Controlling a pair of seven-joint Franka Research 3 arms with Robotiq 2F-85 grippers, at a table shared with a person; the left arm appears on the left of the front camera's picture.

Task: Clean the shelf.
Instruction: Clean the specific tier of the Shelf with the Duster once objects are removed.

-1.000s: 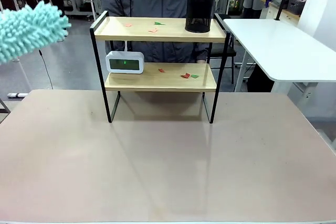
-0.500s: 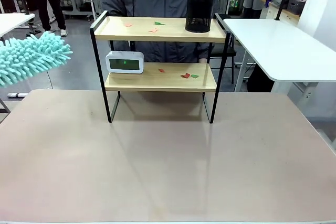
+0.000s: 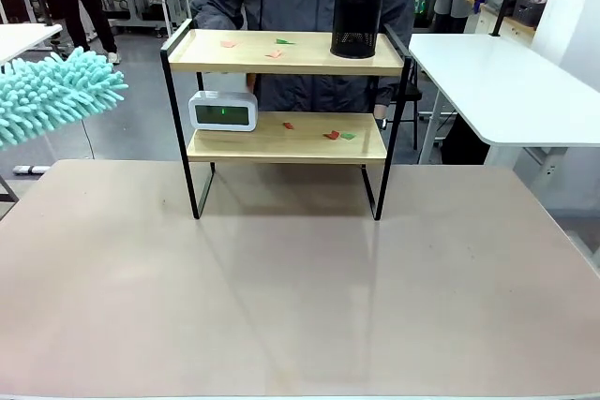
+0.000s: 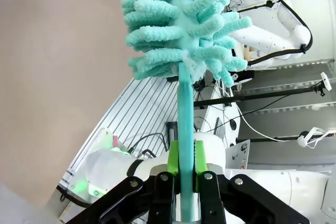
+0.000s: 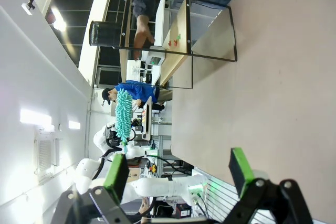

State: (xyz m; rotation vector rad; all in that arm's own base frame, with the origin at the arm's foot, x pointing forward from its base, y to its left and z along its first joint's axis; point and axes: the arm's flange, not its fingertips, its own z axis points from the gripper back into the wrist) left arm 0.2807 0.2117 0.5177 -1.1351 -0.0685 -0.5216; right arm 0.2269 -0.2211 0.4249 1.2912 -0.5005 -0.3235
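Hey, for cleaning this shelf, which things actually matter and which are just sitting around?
For the job: shelf, teal duster in the left gripper, paper scraps on both boards.
Just there: clock on the lower board, black pen holder on the upper board, white side table.

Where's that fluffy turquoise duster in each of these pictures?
Front view: duster at the left edge, left of the shelf.
Left wrist view: upright in the middle, handle clamped by the left end effector.
Right wrist view: small, left of centre, below the shelf.
Shared landmark: the beige table.
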